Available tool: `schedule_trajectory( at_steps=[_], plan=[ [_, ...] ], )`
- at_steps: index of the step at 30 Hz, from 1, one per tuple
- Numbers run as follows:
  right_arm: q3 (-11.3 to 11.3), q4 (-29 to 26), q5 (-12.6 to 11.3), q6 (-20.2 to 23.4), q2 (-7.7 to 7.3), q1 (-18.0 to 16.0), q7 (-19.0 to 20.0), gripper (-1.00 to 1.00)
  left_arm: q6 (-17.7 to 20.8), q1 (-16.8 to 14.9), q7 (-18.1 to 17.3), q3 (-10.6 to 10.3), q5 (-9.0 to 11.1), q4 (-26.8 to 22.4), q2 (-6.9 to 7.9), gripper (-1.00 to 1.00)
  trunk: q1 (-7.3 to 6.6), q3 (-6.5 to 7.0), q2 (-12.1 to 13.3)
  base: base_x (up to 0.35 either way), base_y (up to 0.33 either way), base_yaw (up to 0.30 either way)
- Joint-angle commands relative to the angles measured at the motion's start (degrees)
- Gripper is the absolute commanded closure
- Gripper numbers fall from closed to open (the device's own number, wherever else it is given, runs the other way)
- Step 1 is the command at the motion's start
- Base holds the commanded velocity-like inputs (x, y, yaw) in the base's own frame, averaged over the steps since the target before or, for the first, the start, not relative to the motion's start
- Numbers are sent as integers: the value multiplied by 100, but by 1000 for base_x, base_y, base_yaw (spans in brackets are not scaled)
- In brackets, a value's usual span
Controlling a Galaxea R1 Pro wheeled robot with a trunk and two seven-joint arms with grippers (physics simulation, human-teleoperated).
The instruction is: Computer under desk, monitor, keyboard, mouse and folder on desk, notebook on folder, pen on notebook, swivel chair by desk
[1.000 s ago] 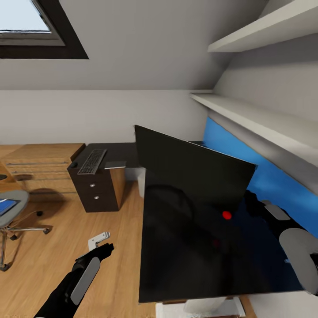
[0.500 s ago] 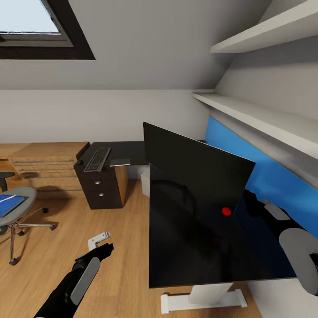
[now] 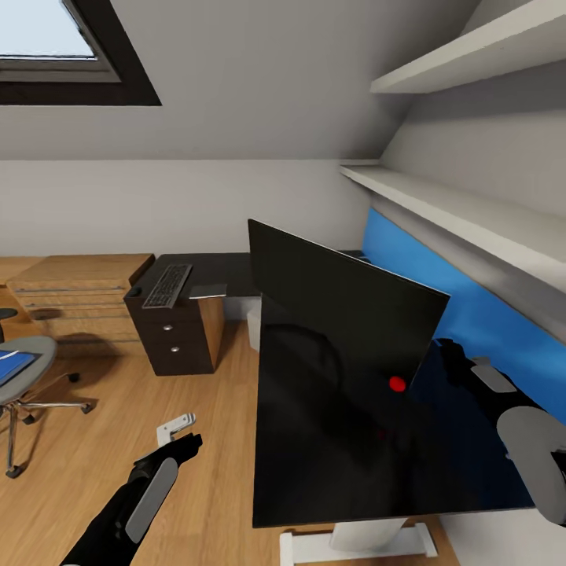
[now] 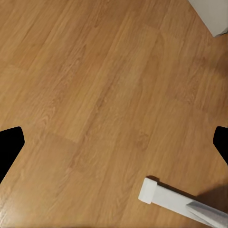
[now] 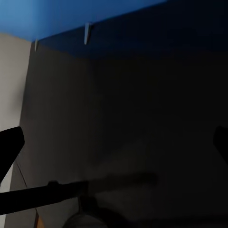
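monitor [image 3: 346,314]: glossy black slab | desk [image 3: 212,271]: dark | both jaws wide, seemingly

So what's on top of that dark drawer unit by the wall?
A keyboard lies on the drawer unit, with a grey flat item beside it. The monitor covers the desktop farther right.
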Motion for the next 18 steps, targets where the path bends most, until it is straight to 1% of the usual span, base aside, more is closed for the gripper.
schedule_trajectory(
  at_steps=[1, 7, 12, 15, 17, 18],
  plan=[
    [-20, -13, -34, 14, 0, -2, -37, -100, 8, -4, 56, -22, 51, -9, 8, -100, 2, -9, -8, 10, -10, 0],
    [-42, -21, -51, -26, 8, -2, -34, -100, -2, -4, 53, -22, 50, -9, 5, -100, 2, -9, -8, 38, -3, 0],
    [-41, -35, -72, -25, 29, -2, -15, -100, -16, -4, 51, -22, 47, -9, 2, -100, 2, -9, -8, 237, 21, 0],
    [-40, -41, -78, -17, 63, -2, -10, -100, -3, -4, 50, -22, 50, -9, 4, -100, 2, -9, -8, 155, 7, 0],
    [-37, -49, -77, 3, 128, -2, -6, -100, 7, -4, 49, -22, 51, -9, 2, -100, 2, -9, -8, 47, 2, 0],
    [-36, -48, -77, 6, 135, -2, -7, -100, 8, -4, 49, -22, 51, -9, 2, -100, 2, -9, -8, 26, 1, 0]
  ],
)
